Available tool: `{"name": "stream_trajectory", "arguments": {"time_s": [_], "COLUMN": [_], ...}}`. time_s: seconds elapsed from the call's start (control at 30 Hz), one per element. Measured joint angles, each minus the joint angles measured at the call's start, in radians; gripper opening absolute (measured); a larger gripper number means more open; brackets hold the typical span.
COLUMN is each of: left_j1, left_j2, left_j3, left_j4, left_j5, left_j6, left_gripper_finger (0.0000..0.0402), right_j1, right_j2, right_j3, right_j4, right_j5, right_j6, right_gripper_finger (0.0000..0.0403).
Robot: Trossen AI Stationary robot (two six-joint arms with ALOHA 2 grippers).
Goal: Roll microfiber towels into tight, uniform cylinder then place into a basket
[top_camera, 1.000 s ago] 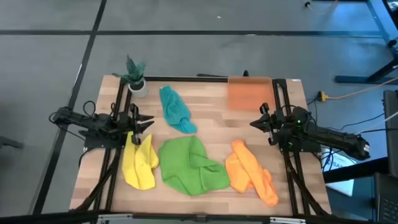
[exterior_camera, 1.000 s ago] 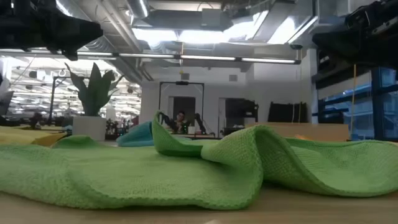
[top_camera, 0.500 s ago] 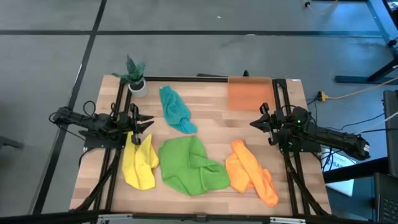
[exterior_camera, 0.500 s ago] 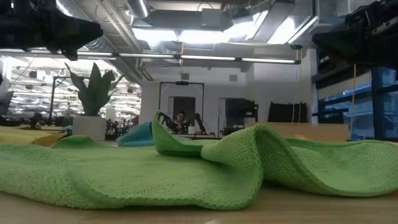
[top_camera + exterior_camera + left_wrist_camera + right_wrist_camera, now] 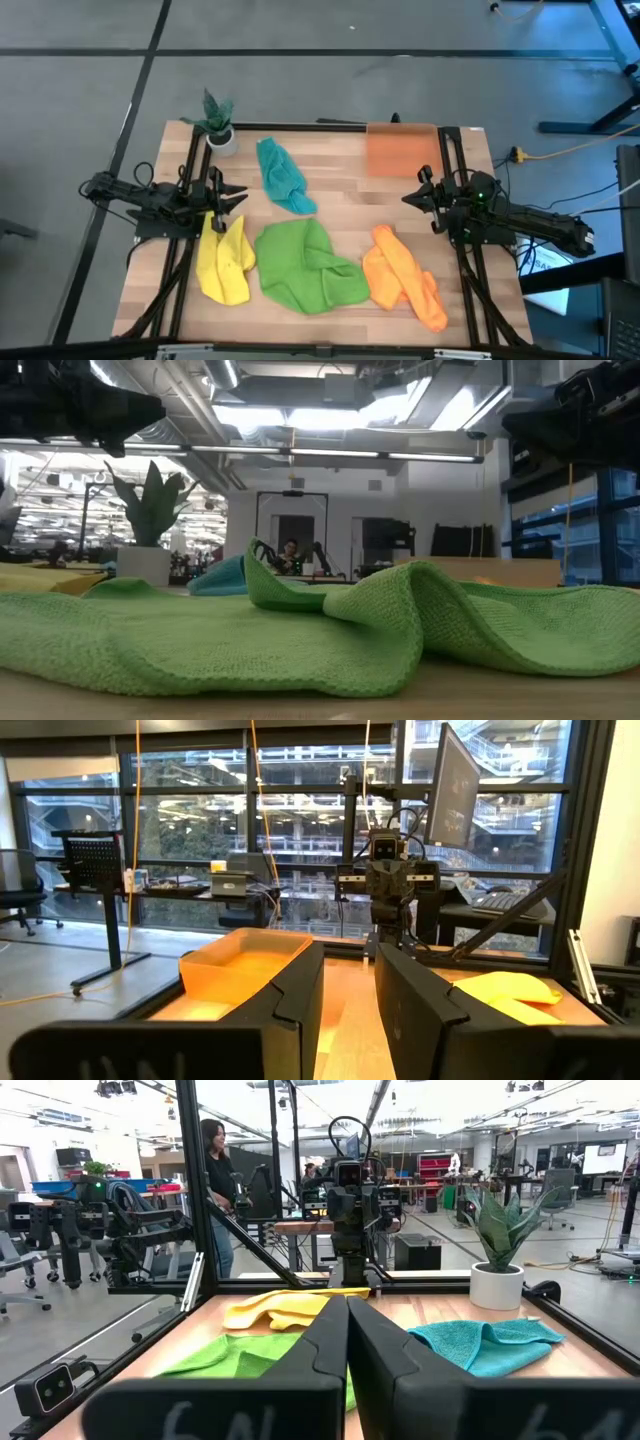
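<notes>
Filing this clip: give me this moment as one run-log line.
left pincer: open, empty, left table edge | right pincer: shut, empty, right edge | towels: yellow, green, teal, orange, all unrolled | basket: no towels

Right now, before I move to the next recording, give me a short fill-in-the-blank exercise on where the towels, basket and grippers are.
1. The towel lying nearest the potted plant is the ____ one.
2. The basket holds ____ towels.
3. The bright green towel lies between the yellow towel and the ____ towel.
4. The right gripper is shut, while the left gripper is ____, holding nothing.

Missing words: teal; no; orange; open
</notes>
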Motion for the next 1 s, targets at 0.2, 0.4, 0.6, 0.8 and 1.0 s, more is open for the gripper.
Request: {"name": "stream_trajectory", "arguments": {"time_s": [0.2, 0.4, 0.6, 0.8, 1.0], "left_j1": [0.0, 0.0, 0.0, 0.0, 0.0], "left_j2": [0.0, 0.0, 0.0, 0.0, 0.0], "left_j3": [0.0, 0.0, 0.0, 0.0, 0.0], "left_j4": [0.0, 0.0, 0.0, 0.0, 0.0], "left_j5": [0.0, 0.0, 0.0, 0.0, 0.0], "left_j6": [0.0, 0.0, 0.0, 0.0, 0.0], "left_gripper_finger": [0.0085, 0.0085, 0.0085, 0.0085, 0.0085], "right_j1": [0.0, 0.0, 0.0, 0.0, 0.001], "right_j2": [0.0, 0.0, 0.0, 0.0, 0.0], "right_j3": [0.0, 0.0, 0.0, 0.0, 0.0], "right_j4": [0.0, 0.0, 0.0, 0.008, 0.008], "right_j5": [0.0, 0.0, 0.0, -0.023, -0.024], "right_j6": [0.0, 0.003, 0.005, 0.08, 0.257], "right_gripper_finger": [0.001, 0.001, 0.001, 0.001, 0.001]}}
